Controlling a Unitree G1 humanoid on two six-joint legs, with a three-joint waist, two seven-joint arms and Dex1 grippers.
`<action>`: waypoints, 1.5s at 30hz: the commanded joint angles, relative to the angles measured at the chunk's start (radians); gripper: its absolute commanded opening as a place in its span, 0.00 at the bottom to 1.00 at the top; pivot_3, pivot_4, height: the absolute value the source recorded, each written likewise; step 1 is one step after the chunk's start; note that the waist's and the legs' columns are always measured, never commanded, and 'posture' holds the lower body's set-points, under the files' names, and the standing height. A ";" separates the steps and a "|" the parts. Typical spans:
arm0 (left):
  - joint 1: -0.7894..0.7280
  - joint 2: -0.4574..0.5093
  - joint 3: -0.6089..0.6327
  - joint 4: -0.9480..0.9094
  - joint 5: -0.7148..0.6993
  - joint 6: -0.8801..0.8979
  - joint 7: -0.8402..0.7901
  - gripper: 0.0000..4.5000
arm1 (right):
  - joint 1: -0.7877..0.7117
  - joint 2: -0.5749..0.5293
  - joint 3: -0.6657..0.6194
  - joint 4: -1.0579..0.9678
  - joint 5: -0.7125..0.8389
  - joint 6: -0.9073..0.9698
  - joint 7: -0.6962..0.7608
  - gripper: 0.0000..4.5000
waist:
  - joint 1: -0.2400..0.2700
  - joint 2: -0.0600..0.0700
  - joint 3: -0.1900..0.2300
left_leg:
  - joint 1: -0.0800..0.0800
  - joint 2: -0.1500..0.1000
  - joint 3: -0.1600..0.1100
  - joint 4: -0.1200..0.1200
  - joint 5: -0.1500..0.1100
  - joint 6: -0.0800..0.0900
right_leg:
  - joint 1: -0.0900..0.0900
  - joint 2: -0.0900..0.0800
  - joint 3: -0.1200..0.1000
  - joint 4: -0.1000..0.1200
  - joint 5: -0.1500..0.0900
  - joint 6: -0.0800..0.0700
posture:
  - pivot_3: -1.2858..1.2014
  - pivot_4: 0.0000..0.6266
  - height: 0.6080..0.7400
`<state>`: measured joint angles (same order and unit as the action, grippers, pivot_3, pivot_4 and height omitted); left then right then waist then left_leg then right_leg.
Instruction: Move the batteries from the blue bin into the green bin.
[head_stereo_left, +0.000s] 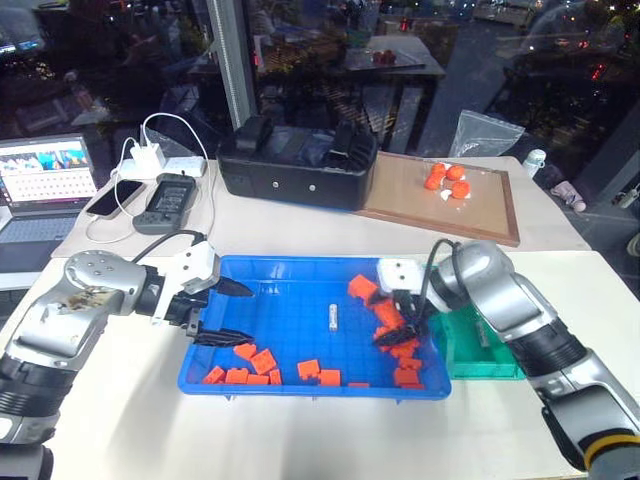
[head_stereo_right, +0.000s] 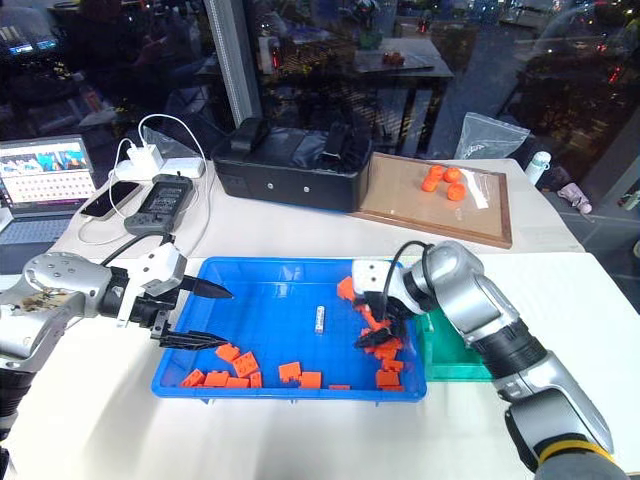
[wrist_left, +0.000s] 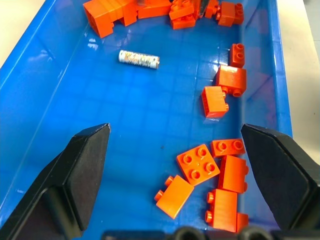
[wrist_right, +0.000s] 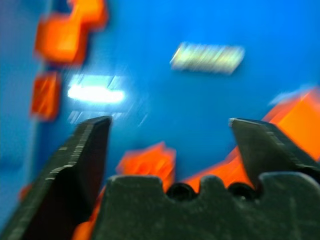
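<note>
A single slim silvery-white battery (head_stereo_left: 332, 316) lies at the centre of the frame on the gridded floor of the shallow bright-blue plastic bin (head_stereo_left: 290, 272), apart from the orange plastic toy bricks (head_stereo_left: 262, 361) scattered along the bin's lower edge and right side. The left hand (head_stereo_left: 228, 312) hovers over the bin's left end, fingers spread wide and empty. The right hand (head_stereo_left: 393, 325) hangs above the bricks at the right end, also wide and empty. The deeper teal-green plastic bin (head_stereo_left: 480, 350) touches the blue bin's right side on the pale surface (head_stereo_left: 300, 430).
</note>
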<state>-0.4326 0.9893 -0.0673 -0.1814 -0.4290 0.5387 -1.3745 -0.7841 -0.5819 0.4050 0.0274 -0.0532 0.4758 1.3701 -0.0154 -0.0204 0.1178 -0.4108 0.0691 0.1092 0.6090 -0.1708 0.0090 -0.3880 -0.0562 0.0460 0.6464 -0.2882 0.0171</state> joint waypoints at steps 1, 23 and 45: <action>-0.010 0.011 0.012 -0.016 -0.003 -0.012 -0.007 1.00 | -0.029 0.063 0.004 0.099 -0.010 -0.078 -0.083 0.99 | 0.004 0.000 0.000 | 0.000 0.000 0.000 0.000 0.000 0.000 | 0.000 0.000 0.000 0.000 0.000 0.000 | 0.52 0.24 0.97; -0.017 -0.001 0.041 -0.017 -0.040 -0.011 -0.002 1.00 | -0.004 0.090 -0.048 0.114 0.038 -0.012 -0.131 0.56 | 0.009 0.000 0.000 | -0.002 -0.001 0.000 0.001 0.000 0.000 | 0.000 -0.001 -0.001 0.000 0.000 0.000 | 0.52 0.24 0.97; -0.233 -0.267 0.001 0.058 -0.084 -0.001 0.123 1.00 | 0.352 -0.481 -0.441 -0.090 0.166 0.198 -0.210 0.83 | -0.002 0.001 -0.001 | -0.001 -0.002 -0.001 -0.001 0.000 0.000 | 0.002 0.000 0.003 -0.004 0.000 0.003 | 0.52 0.24 0.97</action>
<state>-0.6485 0.7331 -0.0737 -0.1334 -0.5331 0.5641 -1.2806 -0.4261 -1.0509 -0.0149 -0.0306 0.0993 0.6892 1.1708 -0.0172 -0.0193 0.1170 -0.4114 0.0673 0.1084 0.6087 -0.1708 0.0094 -0.3861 -0.0563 0.0486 0.6424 -0.2886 0.0203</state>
